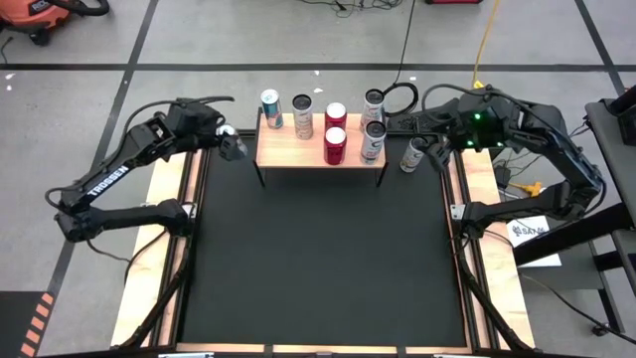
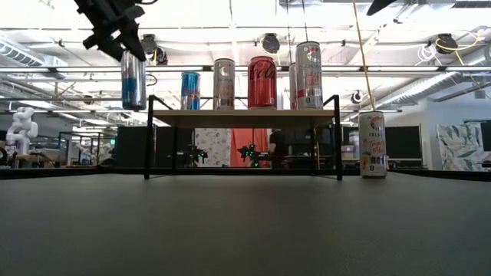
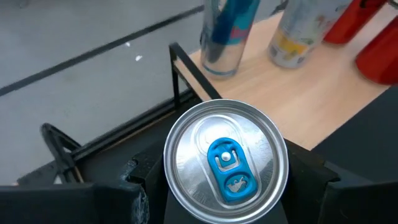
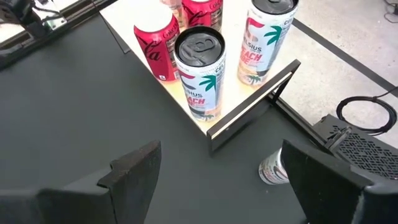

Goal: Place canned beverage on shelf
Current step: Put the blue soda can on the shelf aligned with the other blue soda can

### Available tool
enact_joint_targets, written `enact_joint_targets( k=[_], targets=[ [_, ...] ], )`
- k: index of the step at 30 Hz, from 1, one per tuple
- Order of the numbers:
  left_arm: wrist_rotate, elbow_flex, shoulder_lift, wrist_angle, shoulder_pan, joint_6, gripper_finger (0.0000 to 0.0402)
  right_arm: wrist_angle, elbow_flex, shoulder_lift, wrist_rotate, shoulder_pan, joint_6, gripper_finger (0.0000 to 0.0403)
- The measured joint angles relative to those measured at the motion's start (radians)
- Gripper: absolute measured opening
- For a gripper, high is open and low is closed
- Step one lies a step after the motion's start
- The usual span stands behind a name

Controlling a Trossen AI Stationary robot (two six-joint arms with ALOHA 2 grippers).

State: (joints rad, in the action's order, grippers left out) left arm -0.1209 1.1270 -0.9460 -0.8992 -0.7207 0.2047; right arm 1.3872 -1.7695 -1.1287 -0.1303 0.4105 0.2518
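A black table mat [image 1: 318, 259] fills a wood-edged table in a large workshop. The left gripper [image 2: 123, 44] pinches a slim silver-and-blue can [image 2: 133, 80] with a blue pull tab, held in the air just left of the shelf [image 1: 318, 151]. That shelf is a light-wood board on thin black legs at the far middle, carrying six cans. The right gripper [image 4: 217, 177] hovers with jaws spread and empty near the shelf's right end, above a white can [image 1: 412, 155] standing on the mat.

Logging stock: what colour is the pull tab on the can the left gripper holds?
Blue, on a silver lid; the can shows best in the left wrist view.
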Motion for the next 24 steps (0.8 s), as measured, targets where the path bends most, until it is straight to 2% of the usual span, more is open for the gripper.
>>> enact_joint_targets(
  k=[8, 24],
  targets=[
    [-0.052, 0.071, -0.044, -0.074, 0.044, 0.024, 0.0219, 0.0, 0.0, -0.021, 0.0, 0.0, -0.019, 0.0318],
    [-0.105, 0.228, -0.144, -0.098, 0.122, 0.026, 0.0219, -0.008, 0.0, -0.024, 0.0, 0.0, -0.003, 0.0318]
  ],
)
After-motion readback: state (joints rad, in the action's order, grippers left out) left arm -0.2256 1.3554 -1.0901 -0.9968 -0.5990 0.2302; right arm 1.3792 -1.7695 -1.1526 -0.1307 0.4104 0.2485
